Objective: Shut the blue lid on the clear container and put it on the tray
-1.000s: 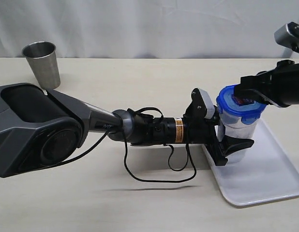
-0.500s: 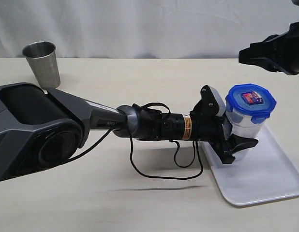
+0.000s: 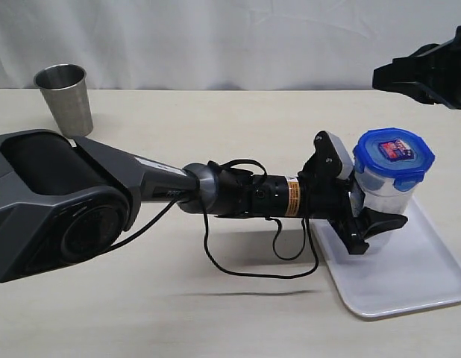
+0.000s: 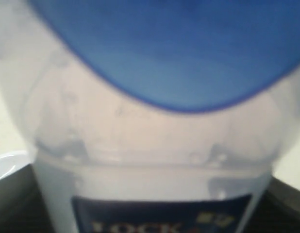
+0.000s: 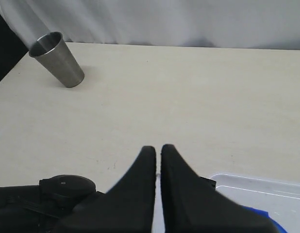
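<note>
The clear container [image 3: 383, 200] stands upright with the blue lid [image 3: 393, 155] on its rim, over the left part of the tray [image 3: 413, 280]. My left gripper [image 3: 363, 195] is shut on the container's body from the side, one finger on each side. Whether the container's base touches the tray I cannot tell. In the left wrist view the container [image 4: 150, 155] and lid [image 4: 179, 48] fill the picture, blurred. My right gripper [image 3: 381, 76] hangs above and right of the lid, shut and holding nothing, its fingertips [image 5: 158, 150] pressed together.
A steel cup [image 3: 65, 97] stands at the table's far left; the right wrist view also shows this cup [image 5: 58, 59]. The left arm's long dark body [image 3: 66, 201] lies across the middle of the table with a loose black cable [image 3: 245, 272] under it.
My right gripper has lifted off the lid and drawn up and to the right. The left gripper has carried the lidded container slightly right, over the tray.
</note>
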`<state>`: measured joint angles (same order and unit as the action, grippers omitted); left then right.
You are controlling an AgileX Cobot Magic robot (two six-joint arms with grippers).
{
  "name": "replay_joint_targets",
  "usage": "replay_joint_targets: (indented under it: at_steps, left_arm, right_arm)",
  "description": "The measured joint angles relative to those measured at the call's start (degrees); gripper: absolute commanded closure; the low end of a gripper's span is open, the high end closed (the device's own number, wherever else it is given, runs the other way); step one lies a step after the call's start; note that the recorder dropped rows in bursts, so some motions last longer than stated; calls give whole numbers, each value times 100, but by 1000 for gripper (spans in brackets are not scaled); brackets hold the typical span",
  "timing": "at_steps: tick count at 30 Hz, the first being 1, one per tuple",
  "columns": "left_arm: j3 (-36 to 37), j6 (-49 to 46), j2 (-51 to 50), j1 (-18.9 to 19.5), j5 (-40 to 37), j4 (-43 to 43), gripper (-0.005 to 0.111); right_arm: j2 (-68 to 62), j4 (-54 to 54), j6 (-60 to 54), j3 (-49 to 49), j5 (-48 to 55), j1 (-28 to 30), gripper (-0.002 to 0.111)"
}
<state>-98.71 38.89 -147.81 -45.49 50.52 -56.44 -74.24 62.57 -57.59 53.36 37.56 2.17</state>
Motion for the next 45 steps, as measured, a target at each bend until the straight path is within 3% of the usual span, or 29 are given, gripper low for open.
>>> replay_joint_targets:
  at_steps: [13, 16, 18, 21, 24, 34, 40, 45]
  left_arm:
    - [0, -127, 0, -55, -195, -308, 107]
    - [0, -127, 0, -55, -160, -323, 101]
    - [0, -127, 0, -55, -160, -323, 91]
    - [0, -127, 0, -55, -160, -323, 52]
    - [0, -127, 0, -55, -160, -323, 26]
    - [0, -127, 0, -55, -136, -323, 22]
    - [0, -127, 0, -55, -198, -323, 11]
    - [0, -139, 13, -55, -328, -480, 11]
  right_arm:
    - [0, 0, 10, 0, 41, 0, 104]
    - [0, 0, 10, 0, 67, 0, 104]
    - [0, 0, 10, 0, 79, 0, 104]
    - [0, 0, 10, 0, 106, 0, 104]
    - [0, 0, 10, 0, 106, 0, 104]
    - [0, 0, 10, 0, 143, 0, 104]
    - [0, 0, 10, 0, 143, 0, 104]
    - [0, 0, 10, 0, 143, 0, 104]
